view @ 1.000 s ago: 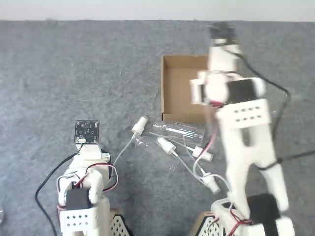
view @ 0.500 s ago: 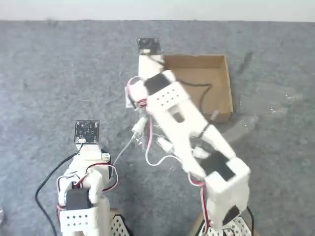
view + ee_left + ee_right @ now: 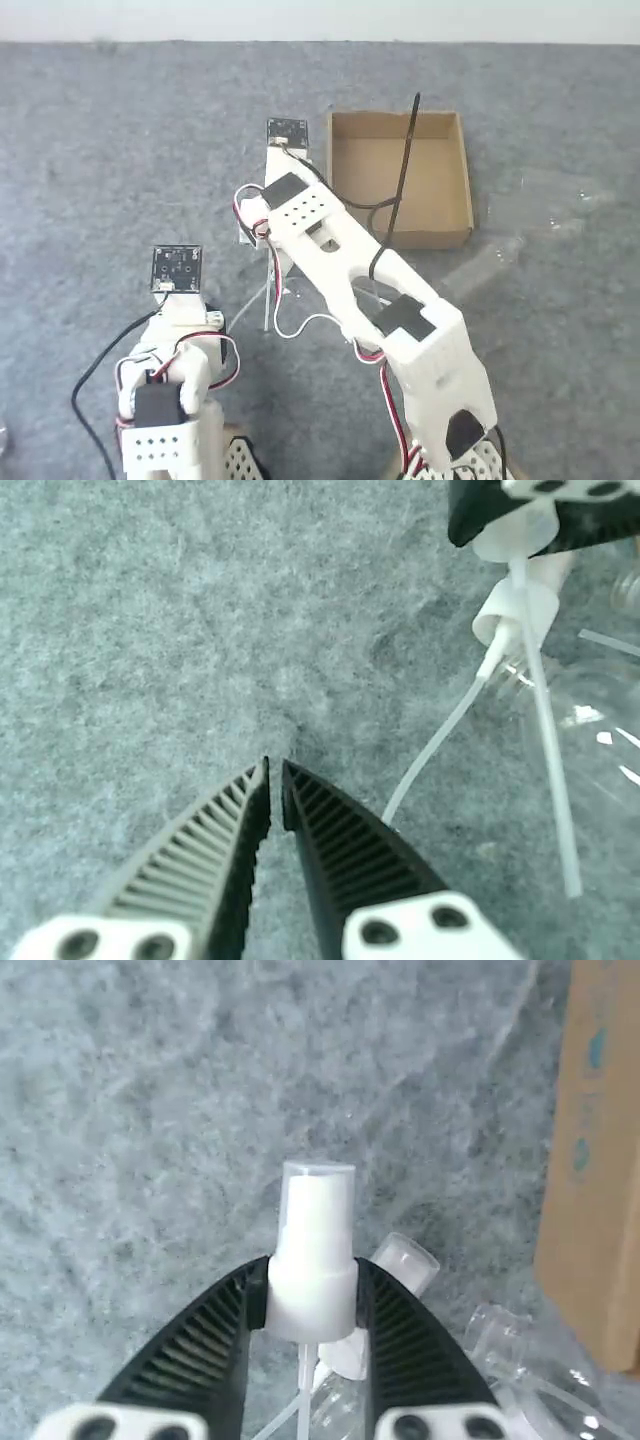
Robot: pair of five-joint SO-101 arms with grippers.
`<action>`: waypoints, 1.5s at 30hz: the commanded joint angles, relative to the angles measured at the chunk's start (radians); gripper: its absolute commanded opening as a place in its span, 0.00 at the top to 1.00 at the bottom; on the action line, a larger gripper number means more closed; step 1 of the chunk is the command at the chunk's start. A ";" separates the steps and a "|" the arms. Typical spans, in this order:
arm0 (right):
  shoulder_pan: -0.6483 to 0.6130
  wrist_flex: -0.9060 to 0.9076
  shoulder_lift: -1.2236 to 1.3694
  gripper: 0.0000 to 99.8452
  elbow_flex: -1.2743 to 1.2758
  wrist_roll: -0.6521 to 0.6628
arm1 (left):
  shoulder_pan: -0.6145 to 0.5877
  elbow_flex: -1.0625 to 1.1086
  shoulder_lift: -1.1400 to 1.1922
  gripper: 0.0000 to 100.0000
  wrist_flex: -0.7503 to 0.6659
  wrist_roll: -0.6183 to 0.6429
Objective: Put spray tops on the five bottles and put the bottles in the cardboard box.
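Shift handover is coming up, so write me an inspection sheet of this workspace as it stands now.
Surface: grey carpet, flat.
Job's things: cardboard box open, no bottle seen inside; spray top held off the carpet; second spray top and clear bottles lying on the carpet near the box.
Clutter: nothing seen.
Grippers: right gripper shut on the spray top; left gripper shut with nothing in it, over bare carpet.
Cables: black cable crosses above the box; red and white wires on the arms.
Surroundings: pale strip beyond the carpet's far edge.
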 commanded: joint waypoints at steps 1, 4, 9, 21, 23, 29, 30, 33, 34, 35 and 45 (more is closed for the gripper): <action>-0.007 -0.016 -0.013 0.95 -0.064 -0.012 | -0.005 -0.007 -0.017 0.99 0.005 0.011; -0.007 -0.016 -0.013 0.93 -0.064 0.012 | -0.005 -0.007 -0.017 0.99 0.005 0.011; -0.008 0.007 -0.015 0.83 -0.066 0.051 | -0.005 -0.007 -0.017 0.99 0.005 0.011; 0.065 0.200 -0.130 0.82 -0.161 0.060 | -0.005 -0.007 -0.017 0.99 0.005 0.011; 0.096 0.277 -0.173 0.82 -0.207 0.094 | -0.005 -0.007 -0.017 0.99 0.005 0.011; 0.148 0.506 -0.283 0.82 -0.284 0.430 | -0.005 -0.007 -0.017 0.99 0.005 0.011; 0.156 0.550 -0.300 0.82 -0.284 0.511 | -0.005 -0.007 -0.017 0.99 0.005 0.011; 0.174 0.645 -0.341 0.83 -0.275 0.749 | -0.005 -0.007 -0.017 0.99 0.005 0.011; 0.179 0.645 -0.358 0.83 -0.245 0.809 | -0.005 -0.007 -0.017 0.99 0.005 0.011; 0.194 0.642 -0.381 0.83 -0.207 0.850 | -0.005 -0.007 -0.017 0.99 0.005 0.011; 0.246 0.579 -0.782 0.83 0.410 1.149 | -0.005 -0.007 -0.017 0.99 0.005 0.011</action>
